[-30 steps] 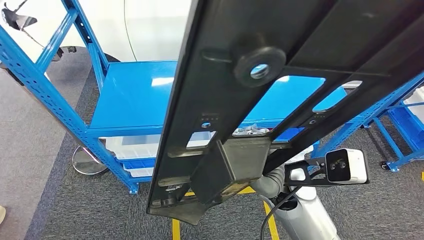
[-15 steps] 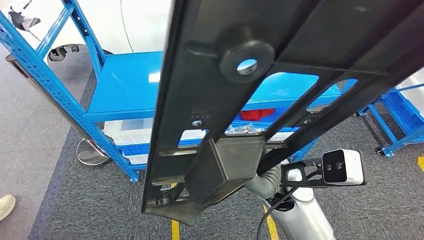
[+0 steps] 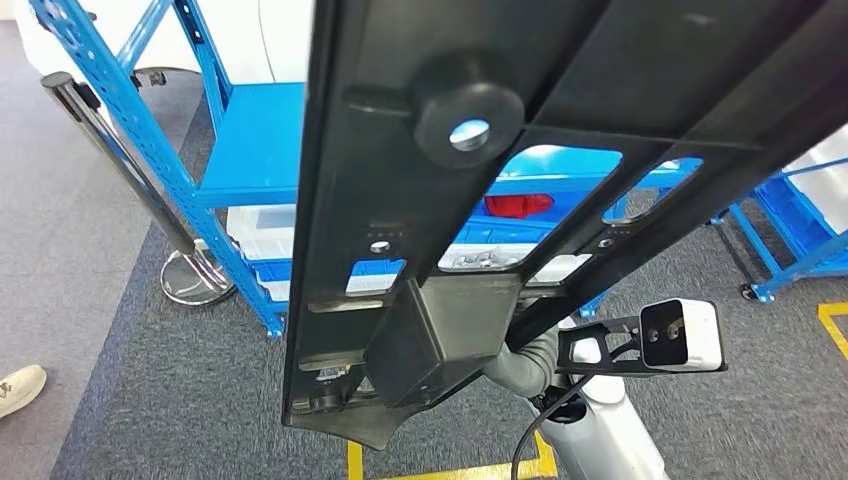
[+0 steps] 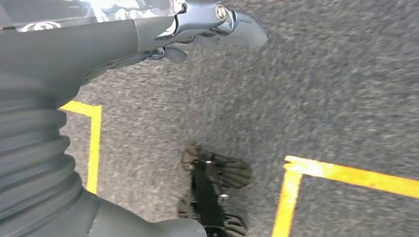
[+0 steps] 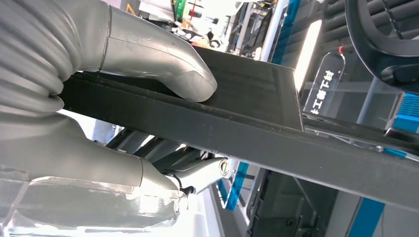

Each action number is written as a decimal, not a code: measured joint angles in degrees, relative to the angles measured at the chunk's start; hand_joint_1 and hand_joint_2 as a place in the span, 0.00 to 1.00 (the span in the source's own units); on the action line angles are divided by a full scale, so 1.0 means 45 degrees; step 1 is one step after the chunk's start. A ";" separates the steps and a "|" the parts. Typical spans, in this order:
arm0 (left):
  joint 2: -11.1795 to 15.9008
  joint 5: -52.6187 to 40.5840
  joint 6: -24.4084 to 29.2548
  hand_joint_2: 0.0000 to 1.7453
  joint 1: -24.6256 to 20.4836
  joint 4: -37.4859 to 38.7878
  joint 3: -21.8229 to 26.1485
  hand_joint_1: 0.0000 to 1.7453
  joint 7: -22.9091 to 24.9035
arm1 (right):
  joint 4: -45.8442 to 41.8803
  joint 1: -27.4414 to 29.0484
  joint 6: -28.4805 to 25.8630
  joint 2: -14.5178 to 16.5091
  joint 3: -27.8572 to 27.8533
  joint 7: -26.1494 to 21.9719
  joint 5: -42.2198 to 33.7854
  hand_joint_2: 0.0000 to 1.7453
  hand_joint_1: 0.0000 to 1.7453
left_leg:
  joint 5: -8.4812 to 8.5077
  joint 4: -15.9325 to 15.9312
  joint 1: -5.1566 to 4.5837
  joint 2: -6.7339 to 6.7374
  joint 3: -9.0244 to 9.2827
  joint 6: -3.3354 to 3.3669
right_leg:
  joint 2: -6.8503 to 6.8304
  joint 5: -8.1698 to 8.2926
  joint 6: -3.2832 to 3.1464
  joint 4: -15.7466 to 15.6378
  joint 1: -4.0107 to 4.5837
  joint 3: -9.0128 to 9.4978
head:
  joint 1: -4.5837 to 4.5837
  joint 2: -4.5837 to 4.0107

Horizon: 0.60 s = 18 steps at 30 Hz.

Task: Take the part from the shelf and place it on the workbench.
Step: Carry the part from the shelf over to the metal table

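At the far left a shoe tip (image 3: pixel 20 386) marks a person standing on the carpet. The blue shelf (image 3: pixel 250 150) lies beyond, its white bins (image 3: pixel 255 225) on a lower level. The left hand (image 4: pixel 197 29) hangs over the floor holding nothing, fingers held open; I cannot tell how far apart. The long black part (image 3: pixel 420 230) is up close before the head, clear of the shelf, carried high, moving back away from it. The right hand (image 5: pixel 123 98) clamps its edge between thumb and fingers
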 joint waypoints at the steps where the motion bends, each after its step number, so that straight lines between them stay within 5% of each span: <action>1: -0.0012 0.0013 -0.0040 1.00 0.0011 0.0000 0.0001 0.00 0.0029 | 0.0012 0.0013 -0.0010 -0.0001 0.0001 -0.0007 0.0037 1.00 1.00 | 0.0105 0.0008 0.0002 0.0003 -0.0161 -0.0024 | -0.0001 0.0036 0.0046 0.0435 -0.0039 -0.0010 | 0.0001 0.0000; 2: -0.0032 0.0028 -0.0076 1.00 0.0020 0.0000 0.0002 0.00 0.0056 | 0.0027 0.0021 -0.0022 -0.0002 0.0002 -0.0028 0.0098 1.00 1.00 | 0.0208 0.0023 0.0007 0.0007 -0.0302 -0.0058 | -0.0003 0.0306 0.0075 0.0362 -0.0079 0.0223 | 0.0007 0.0000; 4: -0.0079 0.0045 -0.0130 1.00 0.0027 0.0000 0.0002 0.00 0.0115 | 0.0051 0.0025 -0.0046 -0.0002 0.0006 -0.0107 0.0261 1.00 1.00 | 0.0368 0.0078 0.0023 0.0007 -0.0517 -0.0150 | -0.0004 0.0875 0.0073 -0.1133 -0.0139 0.1374 | 0.0007 0.0000; 6: -0.0111 0.0046 -0.0143 1.00 0.0025 0.0000 0.0002 0.00 0.0164 | 0.0059 0.0019 -0.0060 -0.0004 0.0010 -0.0195 0.0397 1.00 1.00 | 0.0487 0.0151 0.0011 0.0000 -0.0653 -0.0289 | 0.0008 0.0874 -0.0034 -0.2900 -0.0100 0.2520 | 0.0001 0.0002; 7: -0.0115 0.0046 -0.0147 1.00 0.0028 0.0000 0.0002 0.00 0.0181 | 0.0063 0.0019 -0.0062 -0.0005 0.0012 -0.0223 0.0432 1.00 1.00 | 0.0546 0.0170 0.0000 -0.0002 -0.0695 -0.0372 | 0.0019 0.0769 -0.0121 -0.3360 -0.0059 0.2777 | 0.0003 0.0004; 11: -0.0117 0.0069 -0.0154 1.00 0.0048 0.0000 0.0004 0.00 0.0199 | 0.0062 0.0017 -0.0034 -0.0012 0.0005 -0.0279 0.0447 1.00 1.00 | 0.0385 0.0459 0.0050 -0.0006 -0.0900 -0.0667 | 0.0004 0.0891 -0.0583 -0.3593 -0.0029 0.2727 | -0.0022 0.0000; 15: -0.0127 0.0074 -0.0192 1.00 0.0084 0.0000 0.0008 0.00 0.0209 | 0.0007 0.0014 -0.0027 -0.0026 -0.0074 -0.0316 0.0477 1.00 1.00 | -0.1309 0.3580 0.0079 -0.0015 -0.2096 -0.0772 | -0.0035 0.1062 -0.0815 -0.3598 0.0035 0.2544 | -0.0067 0.0000; 16: -0.0126 0.0062 -0.0202 1.00 0.0092 0.0000 0.0010 0.00 0.0216 | -0.0006 0.0014 -0.0051 -0.0036 -0.0108 -0.0297 0.0517 1.00 1.00 | -0.1396 0.4022 0.0078 -0.0016 -0.2213 -0.0775 | -0.0033 0.1077 -0.0827 -0.3571 0.0065 0.2506 | -0.0067 0.0000; 18: -0.0124 0.0042 -0.0215 1.00 0.0086 0.0000 0.0012 0.00 0.0268 | -0.0077 -0.0004 -0.0117 -0.0083 -0.0199 -0.0250 0.0613 1.00 1.00 | -0.0875 0.3368 0.0077 -0.0052 -0.1711 -0.0715 | 0.0044 0.1080 -0.0817 -0.3505 0.0101 0.2468 | -0.0067 0.0000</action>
